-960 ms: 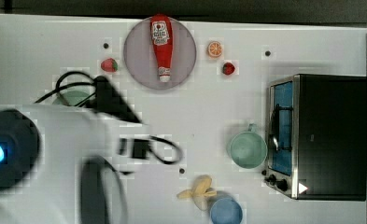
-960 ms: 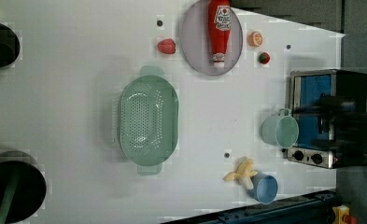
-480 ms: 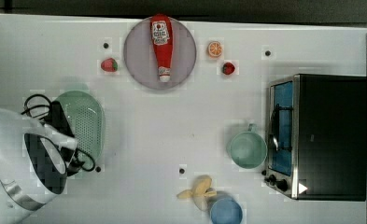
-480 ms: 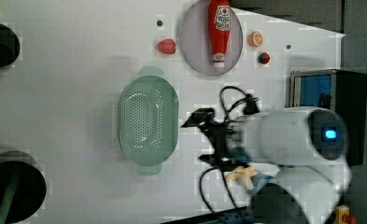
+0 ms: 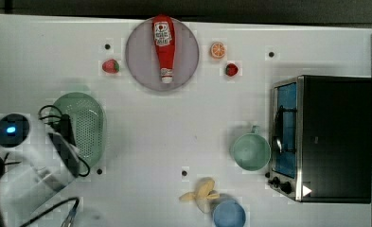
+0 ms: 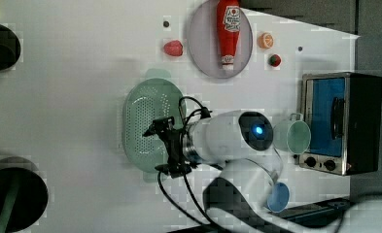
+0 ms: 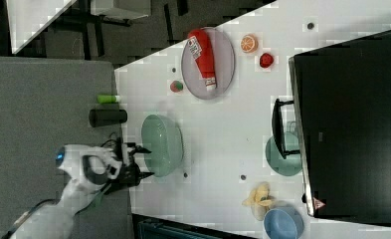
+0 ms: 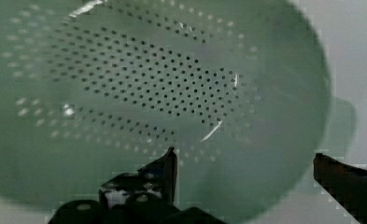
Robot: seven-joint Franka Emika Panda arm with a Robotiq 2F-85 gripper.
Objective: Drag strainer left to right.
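**Jaws spread wide over the strainer's end**

In the wrist view the gripper hangs with its jaws released and spread wide, one black fingertip over the perforated bowl of the strainer, the other out past the rim near the small tab handle. Nothing is held between them. Whether either fingertip touches the plastic cannot be told.

In the left view the gripper reaches over the strainer from the left view's right, its fingertips above the bowl's lower half. The strainer lies flat on the white desk, long axis running up and down the left view.

In the top view the strainer sits at the top view's left, partly under the arm. Further off stand a mint cup beside a toaster oven, and a ketchup bottle lying on a grey plate.
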